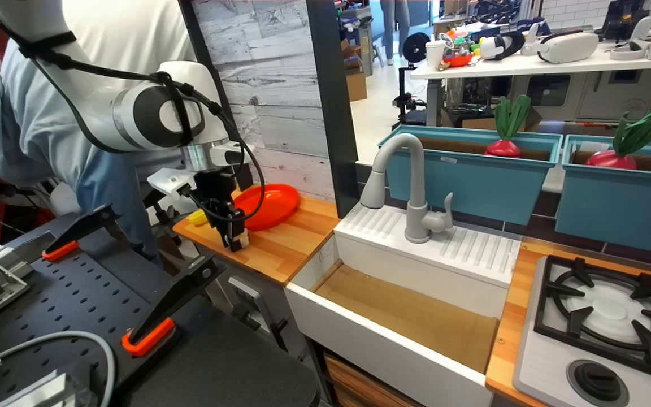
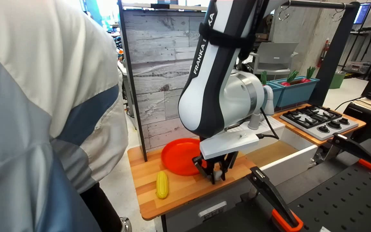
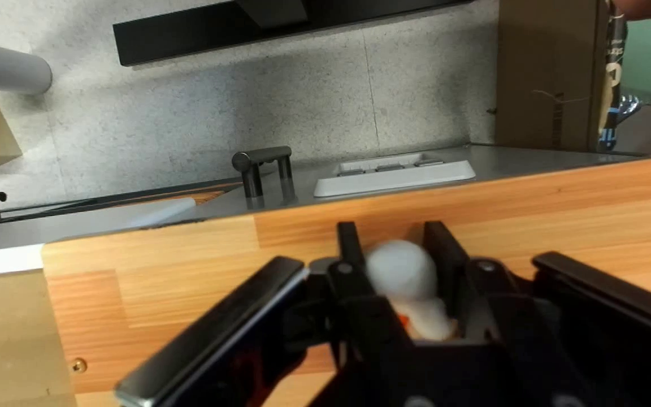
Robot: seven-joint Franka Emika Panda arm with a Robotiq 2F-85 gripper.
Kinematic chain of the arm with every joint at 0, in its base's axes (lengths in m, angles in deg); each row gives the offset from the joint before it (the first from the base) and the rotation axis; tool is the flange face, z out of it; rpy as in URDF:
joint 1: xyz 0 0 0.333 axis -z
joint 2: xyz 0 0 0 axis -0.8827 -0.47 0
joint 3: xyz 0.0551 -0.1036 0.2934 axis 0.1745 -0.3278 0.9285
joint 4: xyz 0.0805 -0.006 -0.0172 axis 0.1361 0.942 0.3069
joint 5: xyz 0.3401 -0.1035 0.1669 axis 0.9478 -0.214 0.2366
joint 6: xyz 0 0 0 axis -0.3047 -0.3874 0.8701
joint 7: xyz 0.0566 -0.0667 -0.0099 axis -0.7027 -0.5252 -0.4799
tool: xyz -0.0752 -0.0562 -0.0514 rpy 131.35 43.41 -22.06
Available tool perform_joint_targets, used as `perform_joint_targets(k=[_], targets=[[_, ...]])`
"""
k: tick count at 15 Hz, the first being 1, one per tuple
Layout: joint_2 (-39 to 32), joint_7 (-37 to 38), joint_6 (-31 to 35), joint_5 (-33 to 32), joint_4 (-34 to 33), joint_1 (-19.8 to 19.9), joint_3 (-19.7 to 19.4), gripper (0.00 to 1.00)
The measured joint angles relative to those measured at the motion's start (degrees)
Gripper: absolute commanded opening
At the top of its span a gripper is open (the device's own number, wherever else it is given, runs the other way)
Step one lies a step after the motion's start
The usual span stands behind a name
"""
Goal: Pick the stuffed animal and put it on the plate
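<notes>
The gripper (image 3: 391, 233) holds the small stuffed animal (image 3: 402, 270) just beside the red plate (image 2: 179, 158).
In both exterior views the gripper hides some of the stuffed animal and some of the plate. In the wrist view the stuffed animal is blurry, its near end is covered, and I can't tell what the orange speck (image 3: 403, 320) there is. The fingers (image 3: 350, 244) are rather narrow, with the stuffed animal between them, touching both. It has a round, whitish-grey end and a cream part next to that.
</notes>
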Motion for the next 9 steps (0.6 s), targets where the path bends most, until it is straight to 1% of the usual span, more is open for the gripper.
perform_joint_targets(k=[2, 4, 5, 9], targets=[[0.02, 0.0, -0.04, -0.01, -0.04, 0.0, -0.1, 0.0], [0.18, 0.0, -0.19, -0.02, -0.04, 0.0, -0.12, 0.02], [0.37, -0.03, -0.31, -0.03, -0.04, 0.0, -0.12, 0.01], [2.31, -0.06, -0.88, -0.24, 0.72, -0.16, -0.12, 0.02]])
